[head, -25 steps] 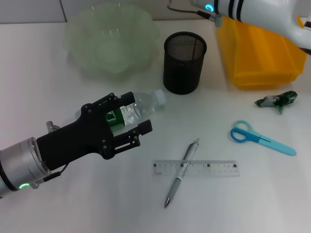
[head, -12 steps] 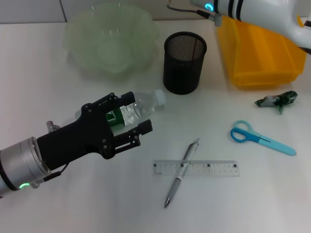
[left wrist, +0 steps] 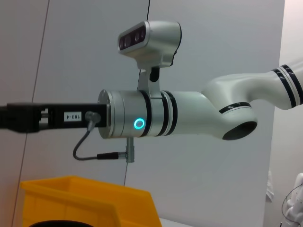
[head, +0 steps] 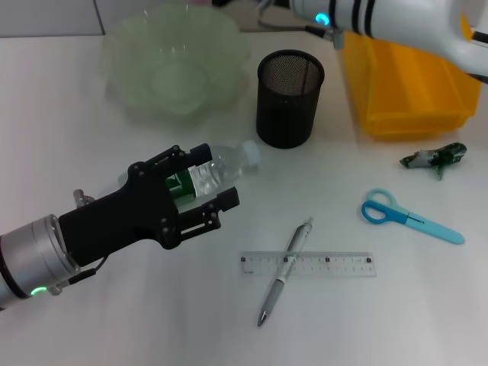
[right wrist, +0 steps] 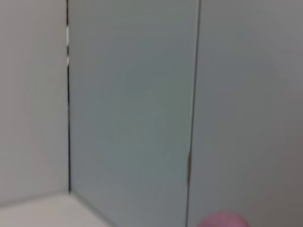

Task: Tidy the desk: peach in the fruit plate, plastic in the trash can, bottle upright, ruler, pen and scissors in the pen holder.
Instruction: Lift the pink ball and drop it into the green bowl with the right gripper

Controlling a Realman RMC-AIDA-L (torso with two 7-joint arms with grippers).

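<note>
In the head view, the left gripper (head: pixel 200 183) sits low on the left of the white table (head: pixel 366 320), its black fingers closed around a clear bottle (head: pixel 221 165) that lies on its side, cap pointing to the right. Far off on the left is the pale green fruit plate (head: pixel 177 61), and the black mesh pen holder (head: pixel 289 97) stands to its right. The yellow trash can (head: pixel 408 88) is far right, with the plastic wrapper (head: pixel 435 158) just in front of it. The blue scissors (head: pixel 408 216) lie nearer. The pen (head: pixel 286 271) lies across the ruler (head: pixel 307 264). The right arm (head: pixel 381 19) reaches over the far edge; its claw cannot be seen. The left wrist view shows the right arm (left wrist: pixel 189 118) above the yellow trash can (left wrist: pixel 85 201). The right wrist view shows a grey wall (right wrist: pixel 132 109) and a bit of pink peach (right wrist: pixel 221 220).
</note>
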